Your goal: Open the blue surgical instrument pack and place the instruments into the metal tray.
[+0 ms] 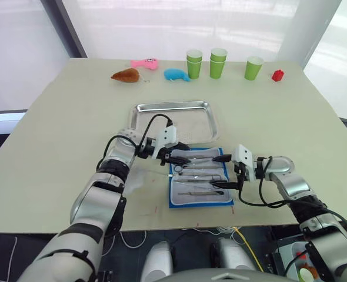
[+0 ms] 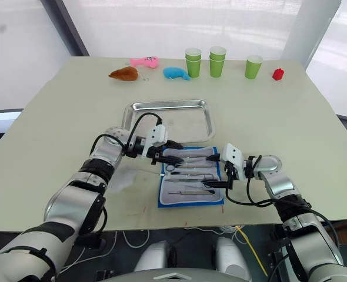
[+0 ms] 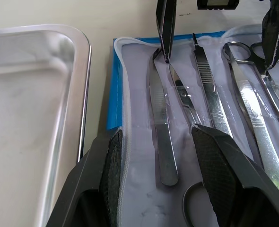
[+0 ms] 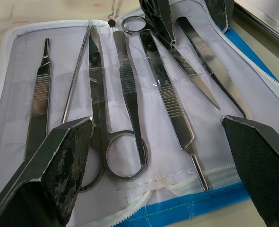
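1. The blue surgical instrument pack (image 1: 200, 185) is lying open in the lower middle of the left eye view, lining up, just below the metal tray (image 1: 173, 121). The tray is looking empty, so nothing has been moved yet.

2. The left gripper (image 1: 178, 157) is hanging over the pack's upper left corner, jaws partly open and holding nothing. The right gripper (image 1: 225, 171) is reaching in from the pack's right edge, wide open and empty.

3. What I'm worrying about: the instruments (image 4: 125, 94) are sitting tucked under clear straps across the lining. Any pull that isn't sliding a tool out along its length is probably going to drag the whole pack along instead.

4. They're also thin, flat and shiny, and packed side by side. The fingers could easily be pinching two at once or just skidding off.

5. Both grippers are crowding the pack from opposite sides, so a bump between them looks possible.

6. The wrist views are showing the straps and each separate tool, like the scissors (image 4: 104, 142). The eye views are giving the layout instead: tray, pack and both arms together.
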